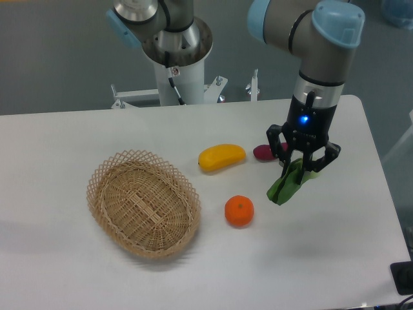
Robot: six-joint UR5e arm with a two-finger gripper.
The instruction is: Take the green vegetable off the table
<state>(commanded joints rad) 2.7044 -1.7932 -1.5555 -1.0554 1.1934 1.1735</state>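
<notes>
Green vegetable hangs clamped in the tool.

We see a plain matte white table with a smooth surface. On it sits an oval basket of woven tan wicker, open-weave and rough. The yellow fruit and round orange fruit look like smooth plastic with a slight sheen. The black gripper looks like matte plastic, the leafy green vegetable dull.
</notes>
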